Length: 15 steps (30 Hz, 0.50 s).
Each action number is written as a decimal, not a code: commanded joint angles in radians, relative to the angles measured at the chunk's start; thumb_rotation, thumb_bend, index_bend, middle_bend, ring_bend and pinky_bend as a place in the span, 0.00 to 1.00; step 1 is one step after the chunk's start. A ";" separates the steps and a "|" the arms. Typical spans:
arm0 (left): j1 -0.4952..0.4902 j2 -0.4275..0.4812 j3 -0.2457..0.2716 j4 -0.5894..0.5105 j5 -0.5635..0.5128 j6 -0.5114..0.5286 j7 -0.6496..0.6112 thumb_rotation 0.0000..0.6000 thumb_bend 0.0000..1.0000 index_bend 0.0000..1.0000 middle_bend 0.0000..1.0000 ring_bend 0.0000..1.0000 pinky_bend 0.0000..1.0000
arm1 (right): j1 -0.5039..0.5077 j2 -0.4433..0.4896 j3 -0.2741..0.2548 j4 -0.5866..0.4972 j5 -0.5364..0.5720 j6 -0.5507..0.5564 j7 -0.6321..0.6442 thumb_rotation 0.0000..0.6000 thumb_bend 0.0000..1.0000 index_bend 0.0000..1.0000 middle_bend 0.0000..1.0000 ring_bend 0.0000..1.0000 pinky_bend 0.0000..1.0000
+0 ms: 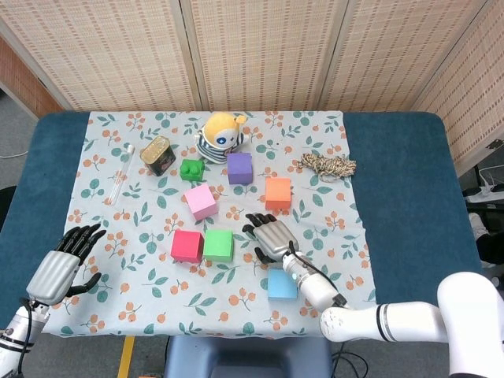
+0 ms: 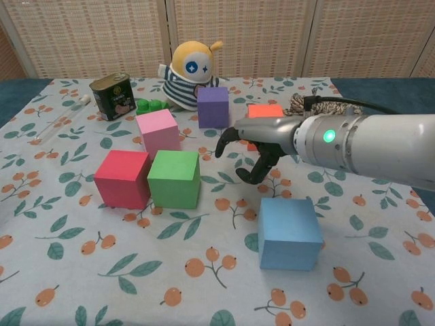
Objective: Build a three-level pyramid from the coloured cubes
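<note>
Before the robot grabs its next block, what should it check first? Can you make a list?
1. Is the right hand empty? Ok: fingers apart, holding nothing.
2. Is the blue cube free to grab? Ok: it sits alone, nothing on top.
3. Are the red cube and green cube lined up as a base? Ok: side by side, close together.
4. Is there room for a third base cube beside the green one? Ok: bare cloth there.
5. Is the left hand out of the way? Ok: near the table's edge, far from the cubes.
6. Are the pink cube, purple cube and orange cube ready for later? Ok: all single, unstacked.
</note>
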 commanded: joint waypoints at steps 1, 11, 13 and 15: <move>0.000 -0.001 0.000 0.002 -0.002 -0.001 0.000 1.00 0.35 0.00 0.00 0.00 0.07 | 0.006 -0.016 -0.019 0.031 -0.007 -0.031 0.024 1.00 0.51 0.19 0.00 0.00 0.10; -0.003 -0.003 -0.002 0.010 -0.012 -0.013 -0.003 1.00 0.35 0.00 0.00 0.00 0.07 | 0.038 -0.061 -0.026 0.076 -0.008 -0.061 0.074 1.00 0.51 0.16 0.00 0.00 0.10; -0.003 -0.003 -0.003 0.011 -0.013 -0.013 -0.004 1.00 0.35 0.00 0.00 0.00 0.07 | 0.041 -0.061 -0.029 0.075 -0.008 -0.061 0.079 1.00 0.51 0.16 0.00 0.00 0.10; -0.004 -0.003 -0.003 0.012 -0.013 -0.014 -0.005 1.00 0.35 0.00 0.00 0.00 0.07 | 0.044 -0.060 -0.031 0.071 -0.005 -0.061 0.087 1.00 0.51 0.17 0.00 0.00 0.10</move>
